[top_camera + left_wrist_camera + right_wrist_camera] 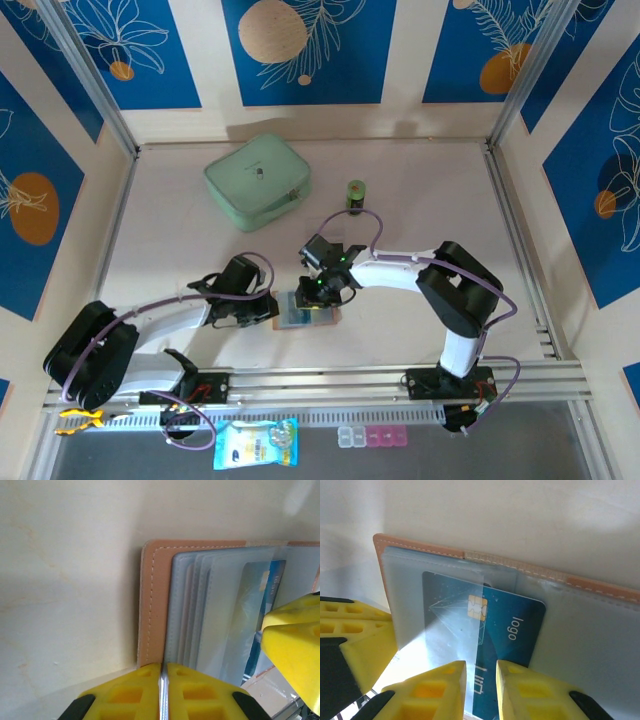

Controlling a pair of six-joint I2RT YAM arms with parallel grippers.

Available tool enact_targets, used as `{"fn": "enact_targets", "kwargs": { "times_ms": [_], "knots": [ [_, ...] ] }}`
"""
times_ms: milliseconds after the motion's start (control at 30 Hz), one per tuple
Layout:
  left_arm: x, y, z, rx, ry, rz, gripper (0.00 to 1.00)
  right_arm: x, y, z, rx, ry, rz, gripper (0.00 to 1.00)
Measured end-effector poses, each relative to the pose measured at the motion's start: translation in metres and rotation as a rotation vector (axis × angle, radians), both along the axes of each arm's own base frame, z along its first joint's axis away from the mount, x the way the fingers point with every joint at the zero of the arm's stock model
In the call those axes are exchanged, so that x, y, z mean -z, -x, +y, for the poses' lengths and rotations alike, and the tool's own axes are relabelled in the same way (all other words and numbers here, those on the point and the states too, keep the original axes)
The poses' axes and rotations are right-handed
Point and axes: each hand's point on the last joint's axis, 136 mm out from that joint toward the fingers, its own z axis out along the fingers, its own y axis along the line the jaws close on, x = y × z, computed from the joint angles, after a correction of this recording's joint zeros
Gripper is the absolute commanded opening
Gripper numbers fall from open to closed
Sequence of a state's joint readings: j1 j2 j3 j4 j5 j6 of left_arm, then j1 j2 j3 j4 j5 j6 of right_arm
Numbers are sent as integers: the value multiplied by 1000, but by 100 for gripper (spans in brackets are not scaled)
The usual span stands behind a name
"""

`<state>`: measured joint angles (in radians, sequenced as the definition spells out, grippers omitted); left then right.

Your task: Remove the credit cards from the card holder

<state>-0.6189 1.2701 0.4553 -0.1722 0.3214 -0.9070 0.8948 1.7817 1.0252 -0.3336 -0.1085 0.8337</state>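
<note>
I see the tan card holder (420, 547) open flat on the bench (420, 200), a blue credit card (512, 625) half out of its clear pocket.

The card holder (305, 316) lies open on the table (420, 200), near its front edge and about midway across; the left gripper (271, 308) sits at the holder's left edge, and the right gripper (323, 296) stands over its rear part; inside the holder a credit card (512, 625) lies partly in a sleeve (445, 595), with the right gripper's fingertips over the card's near edge; well behind, toward the back left, rests a zip case (257, 182), with a small cylinder (356, 194) near its right side; in front of the arm bases (440, 382) lie a packet (256, 443) and, to its right, a pill box (373, 436); a hand tool (78, 420) lies far left.
</note>
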Motion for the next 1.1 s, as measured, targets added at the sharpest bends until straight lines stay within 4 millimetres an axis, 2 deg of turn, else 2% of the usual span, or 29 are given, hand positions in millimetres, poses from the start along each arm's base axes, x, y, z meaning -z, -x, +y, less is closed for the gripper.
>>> {"fn": "enact_targets", "kwargs": {
  "times_ms": [400,800,1100],
  "knots": [
    [-23,-11,-14,32,40,-24,9,-17,-6,-1,8,-39,-36,24],
    [-14,-10,-28,69,47,15,7,-5,-3,-16,31,-7,-11,26],
    [-8,-10,-31,78,44,23,6,4,-1,-23,49,6,7,26]
  ]
}}
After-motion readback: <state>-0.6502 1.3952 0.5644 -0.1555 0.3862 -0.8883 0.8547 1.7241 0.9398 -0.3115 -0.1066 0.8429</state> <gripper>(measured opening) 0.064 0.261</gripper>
